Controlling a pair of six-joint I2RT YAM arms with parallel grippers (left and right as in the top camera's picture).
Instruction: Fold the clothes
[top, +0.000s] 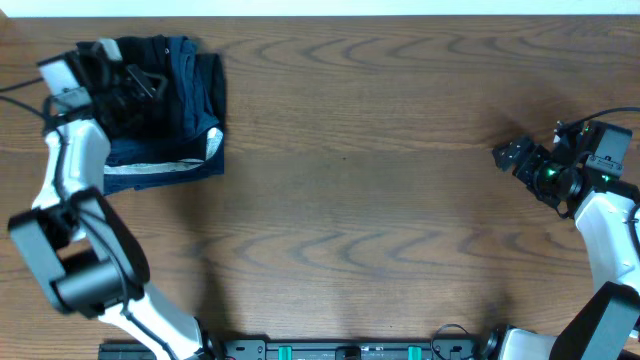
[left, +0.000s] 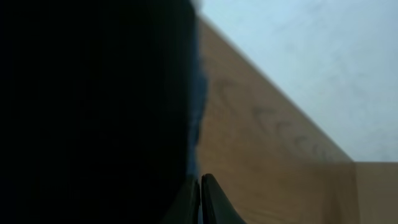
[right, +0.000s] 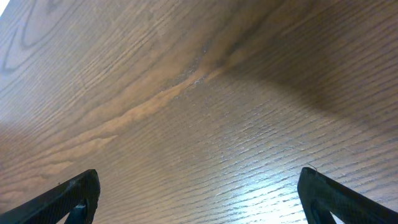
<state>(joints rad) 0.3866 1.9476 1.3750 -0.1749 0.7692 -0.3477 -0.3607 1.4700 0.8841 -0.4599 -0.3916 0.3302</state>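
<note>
The plain black T-shirt shows on top of the pile in the overhead view. The only fabric is a pile of black and dark blue folded garments (top: 175, 110) with a white-striped edge at the far left of the table. My left gripper (top: 140, 85) is moving fast above that pile. In the left wrist view its fingers (left: 201, 190) are pressed together with nothing seen between them, beside a dark mass of fabric (left: 93, 112) with a bluish edge. My right gripper (top: 510, 155) is open and empty at the far right, over bare wood (right: 199, 193).
The wooden table (top: 380, 200) stretches between the two arms. The pile sits close to the table's far edge (top: 300, 20). The arm bases stand along the near edge.
</note>
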